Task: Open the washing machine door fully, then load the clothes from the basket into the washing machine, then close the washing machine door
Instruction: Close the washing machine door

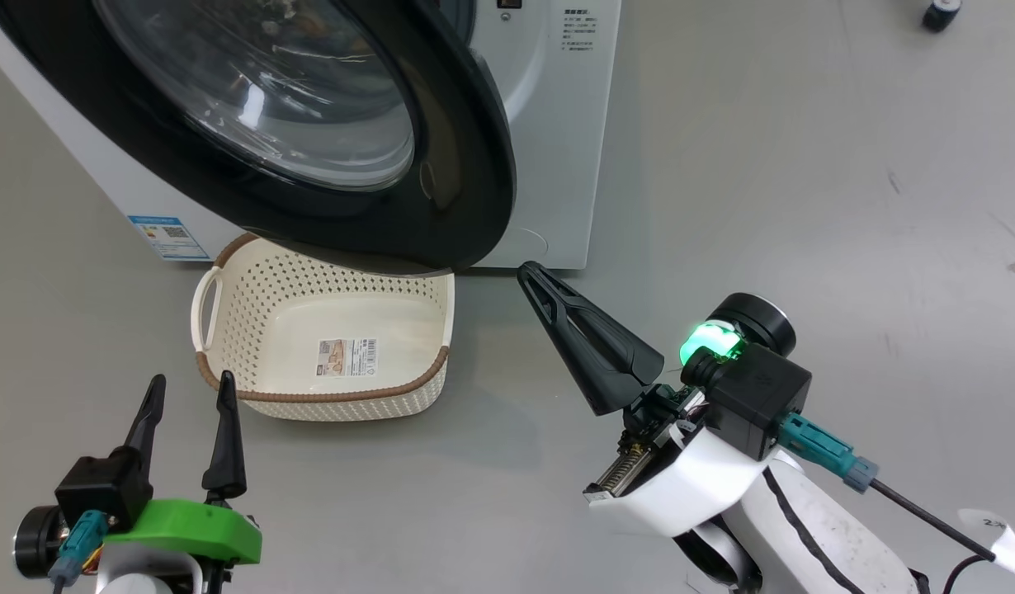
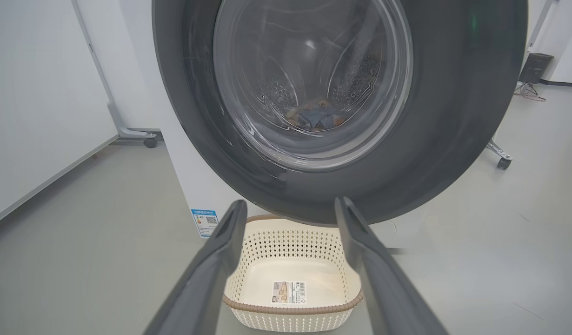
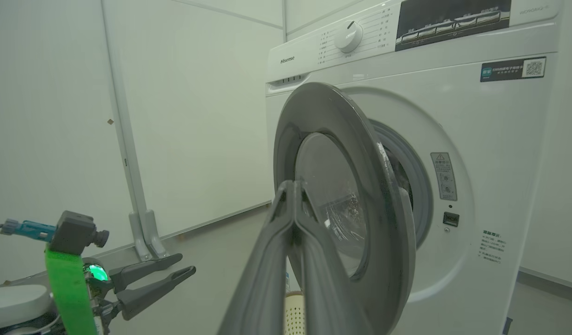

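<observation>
Now I see the clothes (image 2: 316,116) inside the washing machine (image 2: 183,177); the basket (image 1: 326,285) shows its bare labelled bottom. My left gripper (image 1: 191,379) is spread, right gripper (image 1: 528,271) pinched together, empty.

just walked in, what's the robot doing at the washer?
The door of the washing machine stands partly open. Loading looks done: the basket is empty and the clothes lie inside the machine, visible through the door. The right gripper is shut, its tip close to the door's lower edge; contact is unclear. The left gripper is open and empty near the basket. Closing the door is what remains.
</observation>
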You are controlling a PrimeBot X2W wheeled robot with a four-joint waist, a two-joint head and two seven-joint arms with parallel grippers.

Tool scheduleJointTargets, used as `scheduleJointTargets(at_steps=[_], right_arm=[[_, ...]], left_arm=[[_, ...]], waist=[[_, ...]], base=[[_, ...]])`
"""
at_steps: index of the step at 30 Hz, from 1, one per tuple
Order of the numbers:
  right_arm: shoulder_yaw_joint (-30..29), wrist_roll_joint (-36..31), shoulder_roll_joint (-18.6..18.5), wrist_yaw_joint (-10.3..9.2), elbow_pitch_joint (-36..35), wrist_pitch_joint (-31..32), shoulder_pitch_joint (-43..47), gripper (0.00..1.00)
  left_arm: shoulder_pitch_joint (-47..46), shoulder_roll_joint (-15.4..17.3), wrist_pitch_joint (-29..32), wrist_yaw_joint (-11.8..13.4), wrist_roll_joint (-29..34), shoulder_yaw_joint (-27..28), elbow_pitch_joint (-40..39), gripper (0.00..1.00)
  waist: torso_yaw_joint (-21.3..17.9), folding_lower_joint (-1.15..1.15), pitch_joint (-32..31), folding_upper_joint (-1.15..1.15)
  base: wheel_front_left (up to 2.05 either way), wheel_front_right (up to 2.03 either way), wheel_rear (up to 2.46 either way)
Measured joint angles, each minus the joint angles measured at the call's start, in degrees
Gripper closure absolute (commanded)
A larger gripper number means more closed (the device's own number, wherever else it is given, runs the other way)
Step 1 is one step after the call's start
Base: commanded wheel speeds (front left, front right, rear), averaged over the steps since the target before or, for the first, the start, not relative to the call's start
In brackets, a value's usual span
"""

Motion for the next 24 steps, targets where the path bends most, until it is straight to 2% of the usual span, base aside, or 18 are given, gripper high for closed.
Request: scheduleJointTargets(at_steps=[5,24], right_arm=[[0.69,0.64,-1.01,0.00,4.23,1.80,-0.13,1.00],[-4.93,1.75,-3.32,0.00,13.23,5.78,-9.70,1.00]], left_arm=[[-1.53,-0.47,0.00,-0.05,0.00,-0.96,-0.43,0.00],[-7.95,-2.20,-0.16,-0.53,-1.57,-6.43,-2.08,0.00]], waist=[[2.67,0.00,1.36,0.00],[12.58,0.00,9.83,0.00]], base=[[0.00,0.00,0.00],[0.00,0.00,0.00]])
